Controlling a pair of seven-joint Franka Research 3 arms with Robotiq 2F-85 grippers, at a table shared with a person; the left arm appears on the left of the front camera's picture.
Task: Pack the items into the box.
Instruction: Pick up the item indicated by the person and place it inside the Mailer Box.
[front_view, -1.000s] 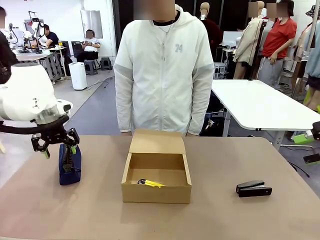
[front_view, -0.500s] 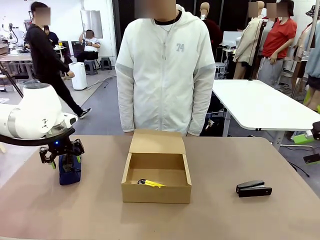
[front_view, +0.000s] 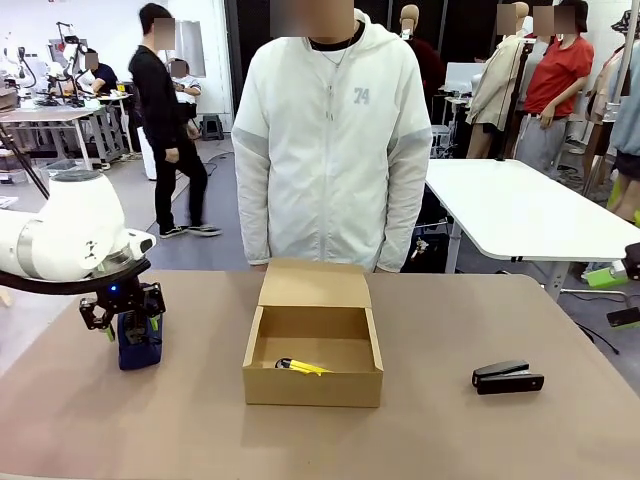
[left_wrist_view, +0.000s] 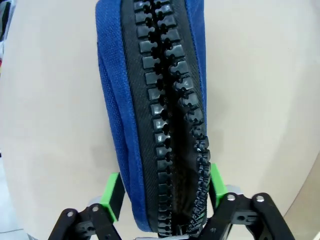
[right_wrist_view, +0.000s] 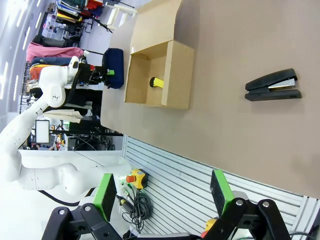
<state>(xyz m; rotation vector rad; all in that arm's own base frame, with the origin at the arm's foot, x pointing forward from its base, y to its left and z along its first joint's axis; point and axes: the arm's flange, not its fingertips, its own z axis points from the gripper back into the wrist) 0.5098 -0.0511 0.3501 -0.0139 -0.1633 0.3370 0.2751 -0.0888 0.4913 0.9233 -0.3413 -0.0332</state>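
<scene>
– Pouch (front_view: 139, 345) whereabouts?
– Left of the box (front_view: 312, 388), upright on the counter (front_view: 450, 440); left gripper (front_view: 126, 322) jaws pinch its sides.
– Others?
– Pen-like tool (front_view: 300, 367) inside the box, stapler (front_view: 508, 377) right of it. Right gripper (right_wrist_view: 162, 192) jaws spread.

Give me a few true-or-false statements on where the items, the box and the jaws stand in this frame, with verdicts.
1. The yellow-and-black pen lies inside the box. True.
2. The stapler is packed in the box. False: it lies on the table, to the box's right.
3. The left jaws straddle the standing blue pouch. True.
4. The box's flap is shut. False: it stands open, folded back toward the person.
5. The right jaws hold the stapler. False: they are open with nothing between them.
</scene>
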